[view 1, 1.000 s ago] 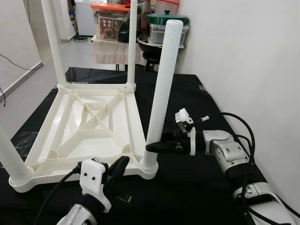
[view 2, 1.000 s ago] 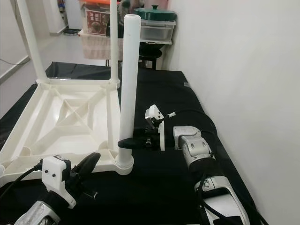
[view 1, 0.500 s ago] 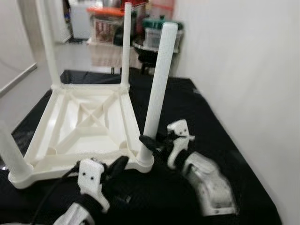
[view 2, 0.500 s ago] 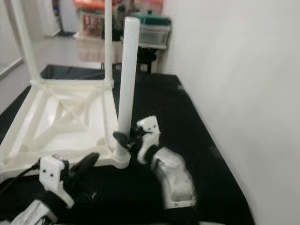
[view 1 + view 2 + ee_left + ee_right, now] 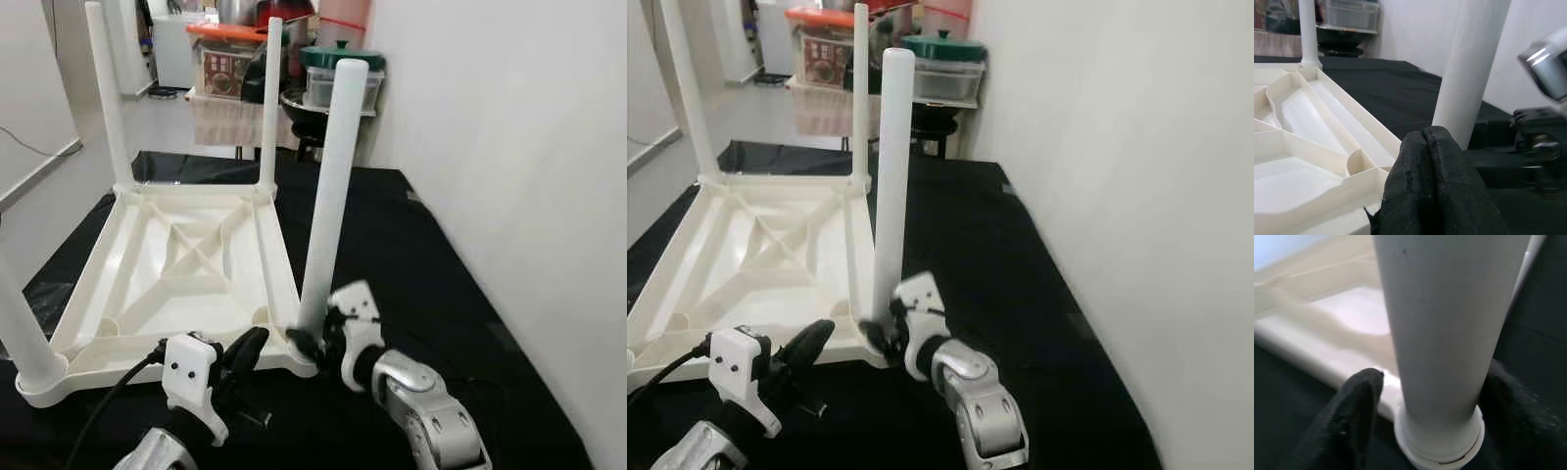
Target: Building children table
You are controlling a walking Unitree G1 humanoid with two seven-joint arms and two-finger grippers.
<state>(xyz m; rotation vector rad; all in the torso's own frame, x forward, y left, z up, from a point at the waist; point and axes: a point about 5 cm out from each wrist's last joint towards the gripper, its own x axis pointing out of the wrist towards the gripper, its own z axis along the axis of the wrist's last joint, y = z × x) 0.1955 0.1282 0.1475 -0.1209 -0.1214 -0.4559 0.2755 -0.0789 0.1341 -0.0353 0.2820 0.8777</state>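
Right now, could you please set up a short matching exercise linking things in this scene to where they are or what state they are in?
Column one:
1. near white leg
2. right tool
3. left tool
4. green-lidded pot

Column two:
A. fingers pressed together, just short of the upturned tabletop's near edge
B. on the shelf at the far end
C. standing in the near right corner socket
D. a finger on each side of the leg's base

Pairs: 1-C, 2-D, 3-A, 4-B

The right end effector point(image 5: 306, 345) has swung nearer around the leg point(image 5: 328, 196).
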